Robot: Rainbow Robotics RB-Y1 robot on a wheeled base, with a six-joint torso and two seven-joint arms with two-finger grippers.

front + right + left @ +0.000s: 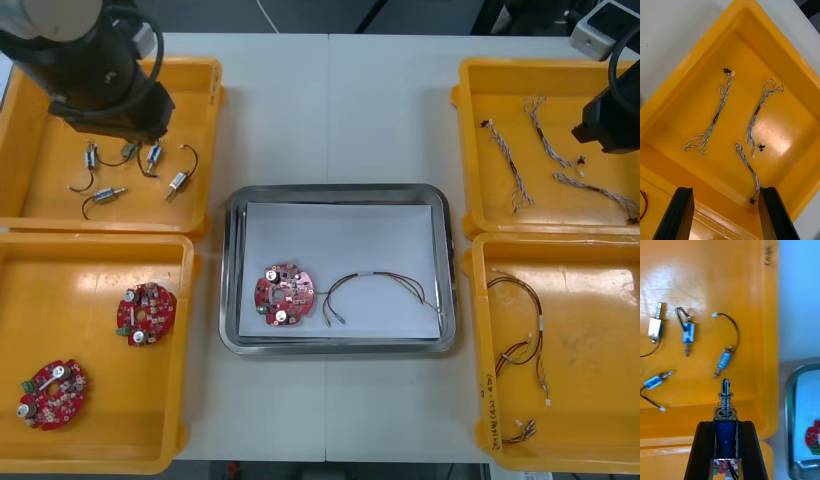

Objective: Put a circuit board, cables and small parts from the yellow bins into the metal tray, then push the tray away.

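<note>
My left gripper (726, 427) is shut on a small metal part (725, 412) with a blue body and a spring, held above the far-left yellow bin (30, 150). Several more small metal parts (724, 362) lie loose in that bin. In the front view the left gripper (128, 135) sits under its arm. The metal tray (340, 190), white inside, holds a red circuit board (283, 293) and a thin dark cable (375, 285). My right gripper (725, 195) hangs open over the far-right bin (480, 120), above three twisted blue and white cables (717, 116).
The near-left bin (100, 440) holds two red circuit boards (146, 312). Red and black cables (525, 320) lie in the near-right bin (600, 400). Bare table runs in front of the tray and beyond it, between the bins.
</note>
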